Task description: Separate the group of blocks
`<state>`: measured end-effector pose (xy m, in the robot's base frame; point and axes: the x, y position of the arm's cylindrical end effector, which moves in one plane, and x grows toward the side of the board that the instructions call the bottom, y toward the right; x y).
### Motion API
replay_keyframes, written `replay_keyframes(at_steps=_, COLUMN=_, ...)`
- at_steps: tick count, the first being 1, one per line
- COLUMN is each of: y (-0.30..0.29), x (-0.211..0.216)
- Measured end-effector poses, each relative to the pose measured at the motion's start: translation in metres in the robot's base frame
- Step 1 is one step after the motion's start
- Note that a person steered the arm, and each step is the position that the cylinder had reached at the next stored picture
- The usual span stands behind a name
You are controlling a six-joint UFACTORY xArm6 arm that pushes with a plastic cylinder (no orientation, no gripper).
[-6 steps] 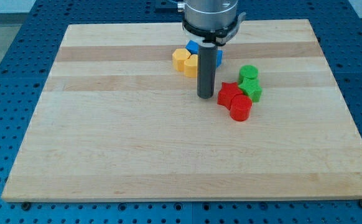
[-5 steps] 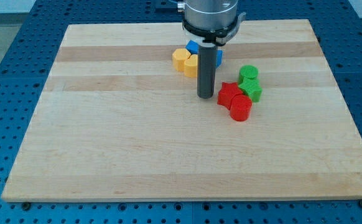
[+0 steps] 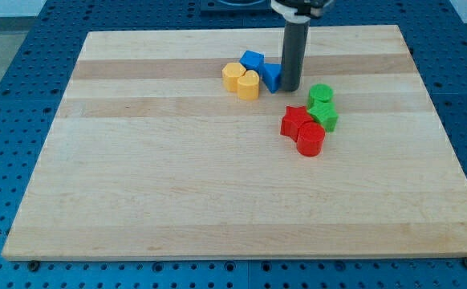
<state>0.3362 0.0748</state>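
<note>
Since the earlier frame, my tip (image 3: 290,88) had travelled toward the view's top and right, from a spot just left of the red blocks to a spot against the right side of a blue block; none of the blocks appeared to have shifted.

Nearest the view's bottom sat a red cylinder (image 3: 310,140), touching a red star-shaped block (image 3: 296,121) just above it. Against their right side lay a green star-like block (image 3: 325,116), with a green cylinder (image 3: 320,94) above that. These four formed one tight cluster on the wooden board (image 3: 177,185).

Farther up, my tip stood at the right edge of the second cluster. It was a bare rod (with no jaws, so it held nothing) and appeared to touch, or nearly touch, the blue block (image 3: 273,76) immediately to its left. Beyond that, leftward, lay a second blue block (image 3: 253,61), then two yellow blocks (image 3: 248,84) (image 3: 233,76), all bunched together.

The key relation: the blue-and-yellow cluster lay to the left of my tip, and the green cylinder lay down and to its right, slightly apart. A leftward sweep would likely drive the near blue block into its neighbours.
</note>
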Motion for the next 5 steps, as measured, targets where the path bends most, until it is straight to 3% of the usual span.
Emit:
replay_keyframes(at_steps=2, y=-0.033, x=-0.036)
replay_keyframes(at_steps=5, y=-0.096, x=-0.044)
